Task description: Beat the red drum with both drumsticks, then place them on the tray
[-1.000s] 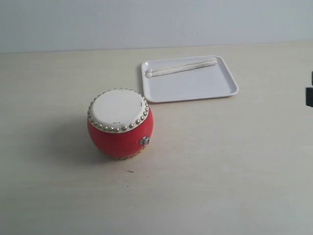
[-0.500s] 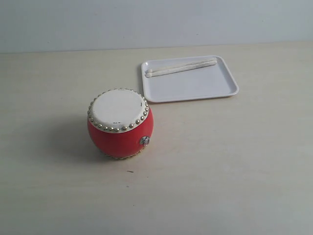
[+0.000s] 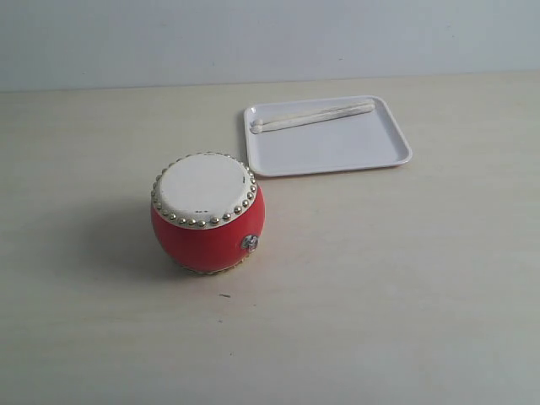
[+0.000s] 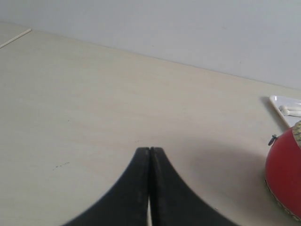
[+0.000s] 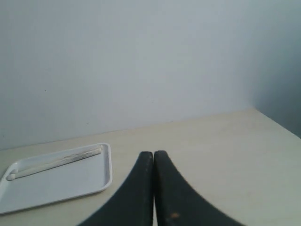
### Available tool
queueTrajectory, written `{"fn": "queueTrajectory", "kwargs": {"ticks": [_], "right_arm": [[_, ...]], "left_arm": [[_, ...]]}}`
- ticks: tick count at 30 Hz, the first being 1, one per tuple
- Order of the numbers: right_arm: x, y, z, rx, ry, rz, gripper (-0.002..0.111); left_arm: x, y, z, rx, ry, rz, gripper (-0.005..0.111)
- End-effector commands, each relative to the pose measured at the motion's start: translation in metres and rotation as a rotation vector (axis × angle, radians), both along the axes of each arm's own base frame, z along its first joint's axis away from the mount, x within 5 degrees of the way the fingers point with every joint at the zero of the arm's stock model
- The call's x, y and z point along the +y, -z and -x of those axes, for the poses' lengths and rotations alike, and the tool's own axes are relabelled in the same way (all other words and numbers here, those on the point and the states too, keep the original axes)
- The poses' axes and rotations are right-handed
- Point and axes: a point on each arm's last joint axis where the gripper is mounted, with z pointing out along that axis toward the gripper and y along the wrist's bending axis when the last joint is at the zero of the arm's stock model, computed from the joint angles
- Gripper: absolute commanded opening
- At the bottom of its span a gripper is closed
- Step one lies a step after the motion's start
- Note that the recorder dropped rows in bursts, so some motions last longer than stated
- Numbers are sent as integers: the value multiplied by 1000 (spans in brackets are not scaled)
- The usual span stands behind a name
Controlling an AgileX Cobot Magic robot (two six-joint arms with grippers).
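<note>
The red drum [image 3: 207, 213] with its cream skin and brass studs stands upright on the table, left of centre. Behind it to the right lies the white tray [image 3: 396, 157], and both pale drumsticks [image 3: 312, 116] rest side by side along its far rim. Neither gripper shows in the exterior view. In the left wrist view my left gripper [image 4: 149, 149] is shut with nothing in it, the drum [image 4: 285, 172] off to one side and apart from it. My right gripper [image 5: 154, 153] is also shut and empty, with the tray [image 5: 106, 175] and drumsticks [image 5: 54, 162] beyond it.
A pale wooden tabletop [image 3: 380, 287] spreads all around the drum and tray. A plain light wall [image 3: 270, 38] rises behind the table's far edge.
A dark piece of the right arm at the exterior view's right edge one second ago has gone out of view. Drum, tray and drumsticks have not moved.
</note>
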Motion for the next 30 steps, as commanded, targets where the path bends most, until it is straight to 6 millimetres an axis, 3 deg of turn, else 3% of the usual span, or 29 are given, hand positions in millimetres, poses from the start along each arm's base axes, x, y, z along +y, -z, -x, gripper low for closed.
{"fn": "queueTrajectory", "kwargs": {"ticks": [1,11,20,30], "right_arm": [[0,10,-1,26,8,-55,0],[-8,38,-4,95,106,-207,0],[-9,52,-6,117,110,-178,0],[-11,52,-6,132,115,-16,0]], "left_arm": [[0,0,0,-8,-4,2,0],[0,0,0,-8,-4,2,0],[0,0,0,-8,-4,2,0],[0,0,0,-8,-4,2,0]]}}
